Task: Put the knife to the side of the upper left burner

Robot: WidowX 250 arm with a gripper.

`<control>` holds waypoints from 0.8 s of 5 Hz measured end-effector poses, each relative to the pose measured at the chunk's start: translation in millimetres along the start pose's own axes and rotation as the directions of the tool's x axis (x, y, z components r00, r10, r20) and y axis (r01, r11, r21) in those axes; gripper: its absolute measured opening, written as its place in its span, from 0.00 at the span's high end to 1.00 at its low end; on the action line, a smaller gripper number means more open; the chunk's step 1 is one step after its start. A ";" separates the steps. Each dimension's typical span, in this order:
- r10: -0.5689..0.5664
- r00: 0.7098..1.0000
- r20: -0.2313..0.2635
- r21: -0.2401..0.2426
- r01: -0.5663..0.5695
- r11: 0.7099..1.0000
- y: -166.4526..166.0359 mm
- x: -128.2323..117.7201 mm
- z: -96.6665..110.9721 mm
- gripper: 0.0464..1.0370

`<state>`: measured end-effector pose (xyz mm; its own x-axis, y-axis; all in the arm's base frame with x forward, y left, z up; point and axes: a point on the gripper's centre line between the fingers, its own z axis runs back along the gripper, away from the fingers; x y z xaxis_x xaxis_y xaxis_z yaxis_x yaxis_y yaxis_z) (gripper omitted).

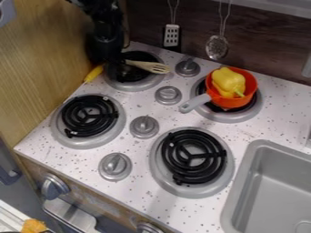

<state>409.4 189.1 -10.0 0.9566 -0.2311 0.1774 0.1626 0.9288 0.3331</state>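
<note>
Lying near eight o'clock from the gripper (112,61) (clenched or released, one cannot tell), the knife (93,73) slants from one toward seven o'clock.

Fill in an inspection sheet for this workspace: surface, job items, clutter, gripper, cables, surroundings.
Surface: white speckled countertop with four round coil burners; grey rectangular sink at lower right.
Job's things: yellow-handled knife lies just left of the upper left burner.
Clutter: slotted wooden utensil over that burner; orange pot holding a yellow pepper on the upper right burner.
Gripper: black gripper at the upper left burner; grasp unclear.
Cables: nothing seen.
Surroundings: wood-grain panel left; metal slotted turner and round metal skimmer hang behind.
</note>
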 end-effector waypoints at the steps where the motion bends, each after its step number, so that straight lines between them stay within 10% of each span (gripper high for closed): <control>1: -0.001 0.999 -0.035 -0.016 0.001 1.000 -11.7 -2.6 3.7 0.04; 4: 0.094 0.991 -0.093 -0.054 -0.099 0.994 -50.2 -8.0 26.1 0.04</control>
<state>387.2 136.7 -4.0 0.9860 -0.1148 0.1210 0.0797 0.9615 0.2631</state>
